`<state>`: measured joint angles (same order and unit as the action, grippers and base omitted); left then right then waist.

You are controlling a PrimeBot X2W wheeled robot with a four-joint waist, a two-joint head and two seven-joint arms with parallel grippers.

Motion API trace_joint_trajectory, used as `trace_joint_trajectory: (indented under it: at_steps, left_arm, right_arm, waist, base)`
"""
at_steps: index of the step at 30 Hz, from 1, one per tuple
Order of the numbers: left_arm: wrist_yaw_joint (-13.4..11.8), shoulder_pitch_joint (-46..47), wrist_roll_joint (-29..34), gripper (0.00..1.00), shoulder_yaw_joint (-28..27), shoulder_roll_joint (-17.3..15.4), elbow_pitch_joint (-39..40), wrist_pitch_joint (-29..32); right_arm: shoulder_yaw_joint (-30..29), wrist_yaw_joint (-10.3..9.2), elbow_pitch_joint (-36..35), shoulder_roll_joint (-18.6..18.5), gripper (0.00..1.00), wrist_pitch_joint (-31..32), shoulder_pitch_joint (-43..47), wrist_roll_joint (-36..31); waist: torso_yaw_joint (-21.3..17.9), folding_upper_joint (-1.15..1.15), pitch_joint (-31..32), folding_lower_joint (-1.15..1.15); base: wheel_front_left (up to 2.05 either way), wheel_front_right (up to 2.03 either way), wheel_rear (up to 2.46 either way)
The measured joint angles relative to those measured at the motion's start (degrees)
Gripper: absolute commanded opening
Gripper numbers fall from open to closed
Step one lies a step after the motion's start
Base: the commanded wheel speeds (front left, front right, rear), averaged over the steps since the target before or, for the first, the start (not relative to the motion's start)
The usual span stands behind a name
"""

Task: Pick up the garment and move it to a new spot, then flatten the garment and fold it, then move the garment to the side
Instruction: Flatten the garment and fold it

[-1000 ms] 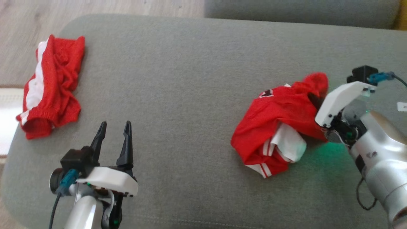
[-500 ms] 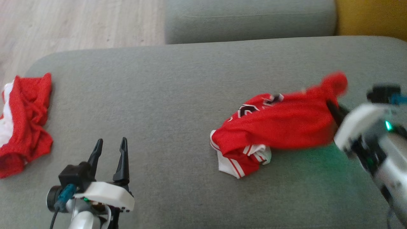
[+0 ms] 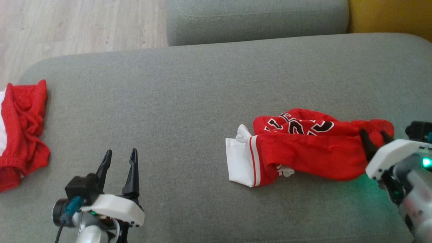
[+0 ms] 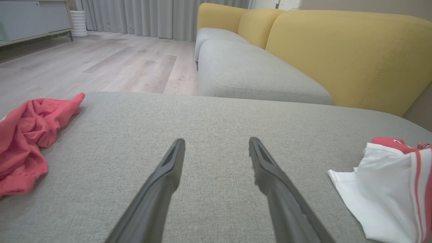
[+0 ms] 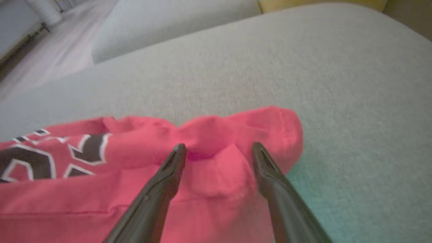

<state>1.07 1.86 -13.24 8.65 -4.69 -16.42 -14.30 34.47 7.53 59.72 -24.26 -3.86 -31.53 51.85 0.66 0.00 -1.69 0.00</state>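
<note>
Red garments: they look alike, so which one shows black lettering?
The jersey by the right gripper: black lettering and a white striped hem. The crumpled garment at the left edge of the cushion shows none.

The left gripper (image 3: 120,152) rests fingers spread; the right gripper (image 5: 218,145), blurred, seems spread too.

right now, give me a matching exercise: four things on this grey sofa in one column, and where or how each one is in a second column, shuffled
Column one
1. red jersey with black and white lettering
2. crumpled red and white mesh garment
3. left gripper
4. right gripper

Column two
a. open, above bare grey fabric cushion
b. at the cushion's far left edge
c. stretched lengthwise on the cushion's right half
d. open, straddling a red fold

Pairs: 1-c, 2-b, 3-a, 4-d
</note>
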Motion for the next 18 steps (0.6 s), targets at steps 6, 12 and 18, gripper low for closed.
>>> trace_joint_trajectory:
  at_steps: [6,12,18]
  left_arm:
    - [-0.01,-0.04,0.0,1.0,-0.25,0.01,-0.23,0.0]
    - [2.64,0.4,-1.71,1.0,0.02,-0.22,0.27,0.87]
    - [6.05,13.38,-8.64,1.0,6.79,-4.34,0.02,19.35]
  right_arm:
    - [-4.22,0.0,-4.93,1.69,1.0,-8.28,-0.92,-1.08]
    - [-10.04,0.0,-11.5,2.78,1.0,-10.11,1.55,-3.61]
    - [-15.0,0.0,-16.46,5.66,1.0,-10.16,8.23,-7.27]
  waist:
    - [-0.18,0.0,1.46,0.0]
    - [-1.16,0.0,2.36,0.0]
    - [-3.27,0.0,1.76,0.0]
  base:
    - [0.0,0.0,0.0]
    - [0.0,0.0,0.0]
    - [0.0,0.0,0.0]
